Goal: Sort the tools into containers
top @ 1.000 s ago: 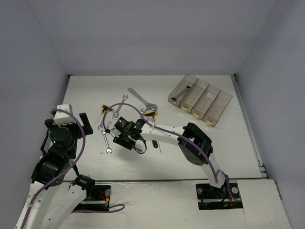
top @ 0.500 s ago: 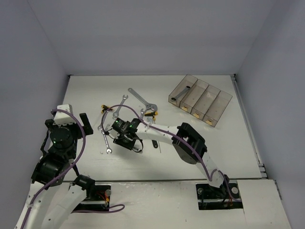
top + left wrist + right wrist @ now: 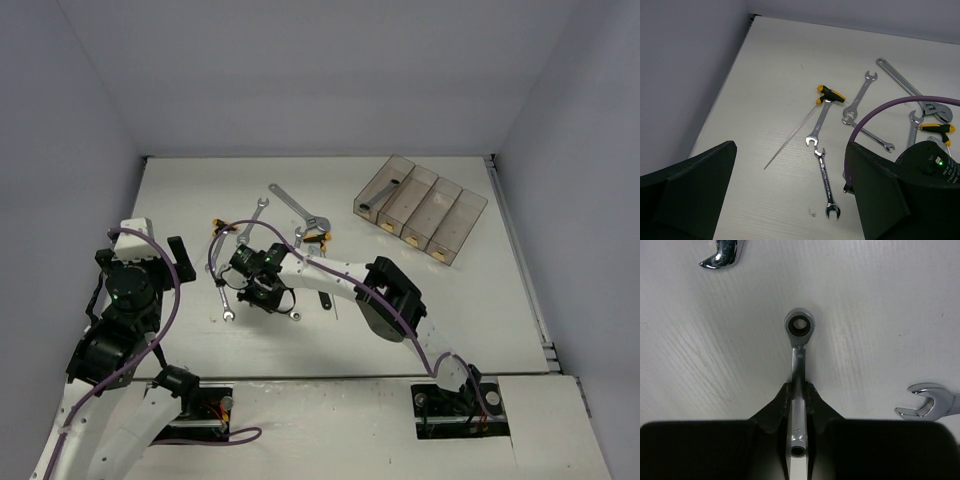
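Observation:
My right gripper (image 3: 262, 290) is low over the table's middle left, shut on a small silver ring wrench (image 3: 799, 340) whose ring end sticks out ahead of the fingers (image 3: 782, 400). Silver wrenches (image 3: 224, 300) (image 3: 252, 218), a long adjustable wrench (image 3: 298, 208) and yellow-and-black drivers (image 3: 218, 225) (image 3: 318, 238) lie around it. My left gripper (image 3: 790, 146) is open and empty, raised at the left, looking down on a short wrench (image 3: 826, 183). The four joined bins (image 3: 420, 210) stand at the back right; the leftmost holds a tool (image 3: 385, 192).
A thin metal rod (image 3: 790, 140) lies left of the wrenches. A black-handled tool lies right of my right gripper. Grey walls enclose the table on three sides. My right arm's purple cable (image 3: 880, 107) arcs over the tools.
My right arm has shifted slightly to the left over the tool pile. The left arm has not moved.

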Robot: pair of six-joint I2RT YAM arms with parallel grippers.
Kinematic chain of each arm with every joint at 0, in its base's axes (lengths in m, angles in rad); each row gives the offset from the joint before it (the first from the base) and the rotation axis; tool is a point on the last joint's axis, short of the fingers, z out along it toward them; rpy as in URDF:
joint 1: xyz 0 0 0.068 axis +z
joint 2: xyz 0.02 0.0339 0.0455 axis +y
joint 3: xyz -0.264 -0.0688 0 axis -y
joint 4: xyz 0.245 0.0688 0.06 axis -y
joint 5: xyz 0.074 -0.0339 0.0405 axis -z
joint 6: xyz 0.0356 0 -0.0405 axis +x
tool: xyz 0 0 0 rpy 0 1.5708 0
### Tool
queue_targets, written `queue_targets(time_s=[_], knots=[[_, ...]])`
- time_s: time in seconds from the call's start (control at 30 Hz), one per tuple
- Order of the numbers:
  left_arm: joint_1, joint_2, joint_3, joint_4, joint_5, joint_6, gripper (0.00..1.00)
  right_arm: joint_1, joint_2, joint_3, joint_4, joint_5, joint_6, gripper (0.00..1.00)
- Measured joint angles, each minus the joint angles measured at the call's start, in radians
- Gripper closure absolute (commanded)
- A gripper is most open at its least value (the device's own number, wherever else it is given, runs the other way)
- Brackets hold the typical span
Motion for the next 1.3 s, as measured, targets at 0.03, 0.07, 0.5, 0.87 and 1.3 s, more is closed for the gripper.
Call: queue_targets(time_s=[0.03,0.07,0.5,0.87,1.3], knots=[[0.0,0.0,0.0,0.0,0.0,0.0,0.12,0.0,0.0,0.0,-0.001,-0.001,0.0,1.0],[0.0,0.0,0.0,0.0,0.0,0.0,0.12,-0.001,0.0,-0.001,-0.001,-0.002,0.001,1.0],[0.0,0.0,0.0,0.0,0.0,0.0,0.12,-0.183,-0.115,-0.12,0.02,0.002,0.159,1.0],[-0.005,0.0,-0.001,0.0,0.0,0.0,0.12,-0.68,-0.399,-0.06,0.134,0.089,0.506,1.0],[-0.005,0.012,-0.001,0.0,-0.001,0.0,0.12,-0.946,-0.151,0.103,0.294,0.039,0.894,1.0]])
